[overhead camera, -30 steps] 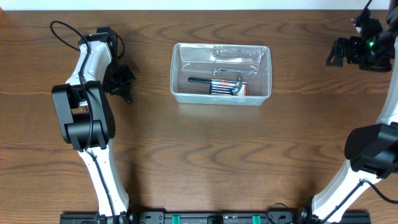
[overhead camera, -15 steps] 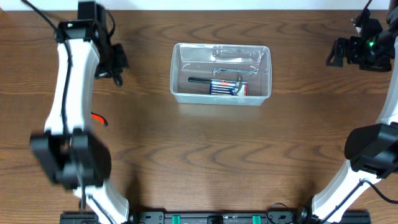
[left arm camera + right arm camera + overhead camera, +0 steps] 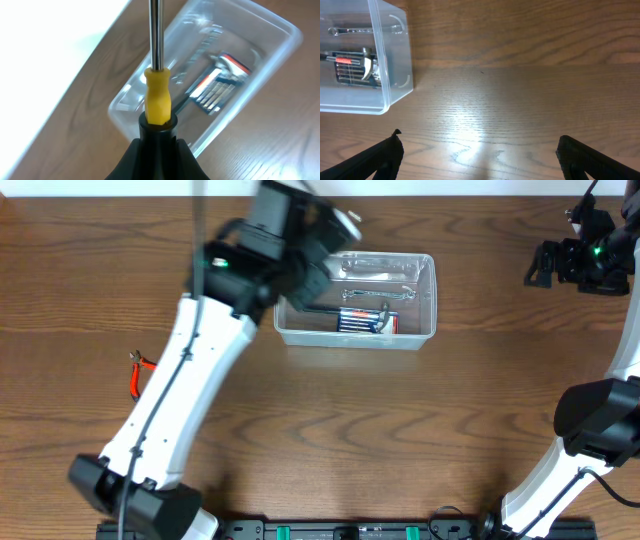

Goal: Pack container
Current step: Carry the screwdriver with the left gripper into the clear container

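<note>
Bright, even overhead light leaves only faint, soft shadows on the brown wooden table (image 3: 400, 430). The left arm (image 3: 200, 360) is smeared by motion blur near its top. The left wrist view burns out white at upper left; the yellow-handled steel screwdriver (image 3: 157, 100) is sharp, the clear plastic rectangular container (image 3: 272, 57) behind it soft. Glare whitens the wood in the right wrist view.

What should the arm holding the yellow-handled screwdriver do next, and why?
Probably lower the left gripper toward the clear plastic rectangular bin. Its jaws are clamped on the yellow-handled steel screwdriver, which appears to hang above one end of the bin, not yet inside; other tools already lie on the bin floor.
</note>
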Action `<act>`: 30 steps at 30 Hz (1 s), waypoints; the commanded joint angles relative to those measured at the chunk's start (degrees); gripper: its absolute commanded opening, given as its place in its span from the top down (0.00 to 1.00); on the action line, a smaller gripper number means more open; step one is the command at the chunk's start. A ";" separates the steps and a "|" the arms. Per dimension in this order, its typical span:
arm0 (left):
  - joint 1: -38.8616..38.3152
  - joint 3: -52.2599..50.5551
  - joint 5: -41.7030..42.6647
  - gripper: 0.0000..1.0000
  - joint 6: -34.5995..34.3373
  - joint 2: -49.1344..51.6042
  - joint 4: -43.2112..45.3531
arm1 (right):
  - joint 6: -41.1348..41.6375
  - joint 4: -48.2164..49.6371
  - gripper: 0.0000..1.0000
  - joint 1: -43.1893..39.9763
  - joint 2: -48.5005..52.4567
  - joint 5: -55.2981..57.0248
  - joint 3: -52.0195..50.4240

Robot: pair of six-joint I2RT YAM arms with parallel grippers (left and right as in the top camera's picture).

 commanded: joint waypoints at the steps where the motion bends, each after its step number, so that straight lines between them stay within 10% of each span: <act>1: -2.73 0.20 1.27 0.94 15.76 2.84 -0.11 | -0.61 -0.17 0.01 -0.15 0.15 -0.90 0.37; 30: -0.81 0.17 0.98 0.94 22.18 26.34 -5.73 | -0.63 -0.22 0.01 -0.15 0.15 -0.87 0.37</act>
